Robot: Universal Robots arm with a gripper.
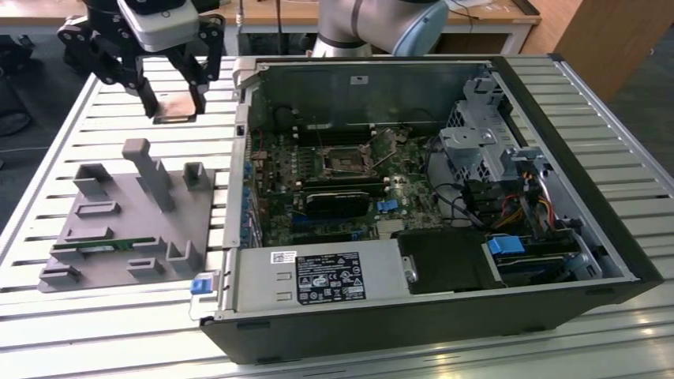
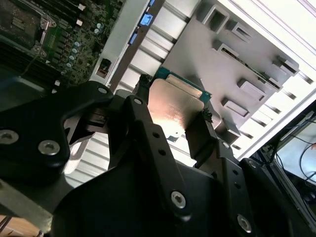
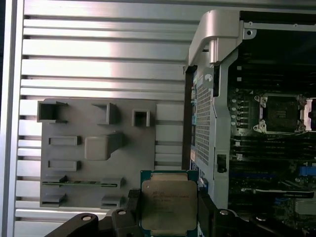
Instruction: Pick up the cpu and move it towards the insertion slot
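Claw (image 1: 174, 101) first: its two dark fingers are closed on the cpu (image 1: 179, 106), one on each opposite edge, holding the chip clear above the slatted tabletop (image 1: 116, 95), at about ten o'clock from the open computer case (image 1: 443, 205) in the exterior view. In the first wrist view the cpu (image 3: 169, 203) sits level and square between the fingers, its silver top facing the camera. To my eye the carry goes best with the chip kept flat, lifted over the case wall (image 1: 240, 158) rather than brushed past it. Smaller, the grey fixture tray (image 1: 126, 221) lies below. Smallest, the insertion slot (image 1: 342, 163) waits mid-board, at four o'clock from the claw and well apart.
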